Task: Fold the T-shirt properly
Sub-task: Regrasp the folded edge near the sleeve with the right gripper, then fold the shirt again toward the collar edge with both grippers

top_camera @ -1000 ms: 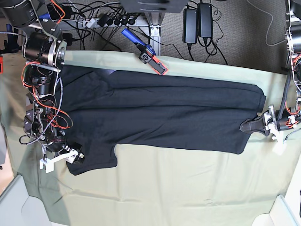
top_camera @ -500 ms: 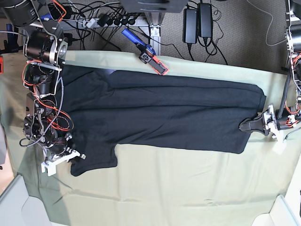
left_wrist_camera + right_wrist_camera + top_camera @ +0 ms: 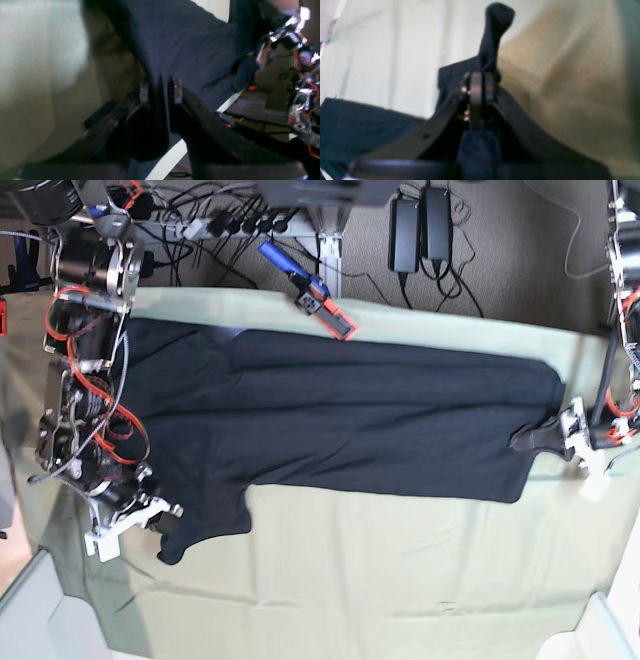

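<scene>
A black T-shirt (image 3: 350, 415) lies stretched lengthwise across a table covered with a pale green cloth (image 3: 380, 580), seen from above in the base view. The shirt forms a long dark band running from one side of the table to the other, with one short sleeve hanging toward the near edge at the picture's left side.

The right gripper (image 3: 165, 520), at the picture's left in the base view, meets the lower corner of that sleeve. Its wrist camera shows the two dark fingers (image 3: 476, 90) pressed together with a fold of black fabric pinched between them; a twisted tuft of cloth sticks up beyond the tips and more hangs below them.

The left gripper (image 3: 527, 442), at the picture's right in the base view, sits at the far end of the shirt, at its edge. Its wrist camera shows the two fingers (image 3: 177, 90) standing slightly apart with a bunched ridge of the black shirt running between them, so the claw is clamped on the cloth. That view is blurred, and the fabric slopes away from the fingers toward the other arm.

Beyond the table's far edge lie a blue and orange tool (image 3: 310, 292), black power bricks (image 3: 420, 228) and tangled cables (image 3: 210, 220) on a grey floor.
</scene>
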